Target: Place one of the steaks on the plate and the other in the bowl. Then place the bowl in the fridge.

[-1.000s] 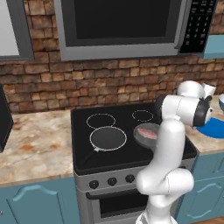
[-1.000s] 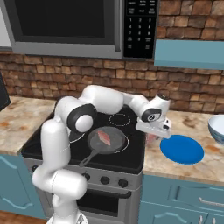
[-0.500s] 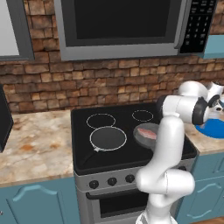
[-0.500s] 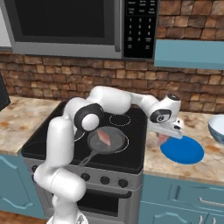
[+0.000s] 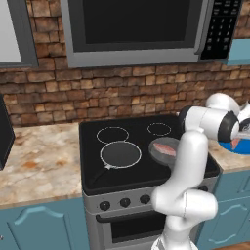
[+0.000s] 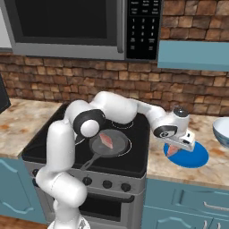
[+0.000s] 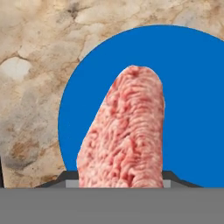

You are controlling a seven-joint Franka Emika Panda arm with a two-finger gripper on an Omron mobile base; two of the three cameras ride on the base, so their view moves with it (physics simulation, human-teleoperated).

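A pinkish-red steak hangs from my gripper, which is shut on it just above the left part of the bright blue plate. In the left base view, that steak and the plate peek out behind my forearm at the right edge. The hand view looks down on the plate directly beneath the held meat. The second steak lies in the dark frying pan on the stove. The white bowl with a blue pattern stands on the counter right of the plate. The fridge is out of view.
The black stove with knobs fills the middle, and a microwave hangs above it. Marbled counter stretches to the left, where a dark appliance sits at the edge. A brick wall runs behind.
My arm has swung right with the steak, from the stove's right edge to over the blue plate. The pan and the other steak have stayed put.
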